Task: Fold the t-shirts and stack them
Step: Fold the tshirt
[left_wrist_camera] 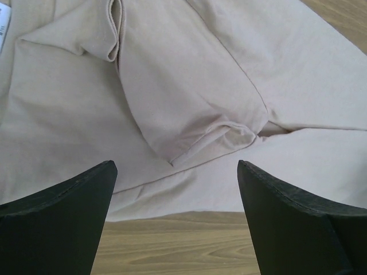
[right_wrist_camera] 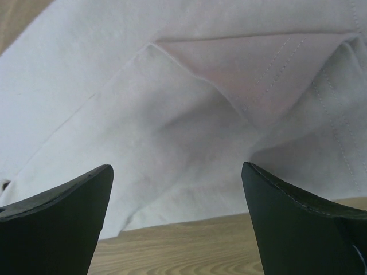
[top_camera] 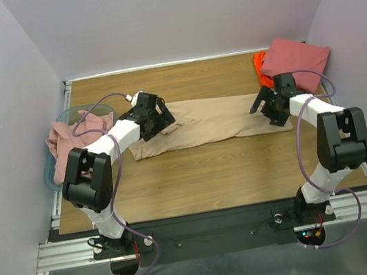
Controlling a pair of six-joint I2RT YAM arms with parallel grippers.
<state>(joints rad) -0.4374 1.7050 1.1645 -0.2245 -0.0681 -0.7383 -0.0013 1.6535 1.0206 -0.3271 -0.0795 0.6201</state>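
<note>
There are four t-shirts, one bin and two grippers. The tan cotton t-shirt [top_camera: 212, 120] lies on the brown wooden table [top_camera: 203, 176], folded into one long narrow strip that runs from left to right across the middle. The dusty pink t-shirt [top_camera: 71, 135] sits crumpled in the translucent teal plastic bin [top_camera: 48, 176] at the left edge. The salmon-red t-shirt [top_camera: 294, 56] lies folded in the far right corner, on top of the bright orange t-shirt [top_camera: 261, 69], of which only a small part shows.

The left gripper [top_camera: 161, 120] stands over the left end of the strip and the right gripper [top_camera: 268, 109] over the right end. Both have their jaws wide apart and hold nothing.

Between the strip and the near table edge runs a broad band of bare wood. A narrower band runs behind the strip.

The tan cloth looks soft and matt, with loose folds, a hem and stitched seams. The wood has a fine grain.
</note>
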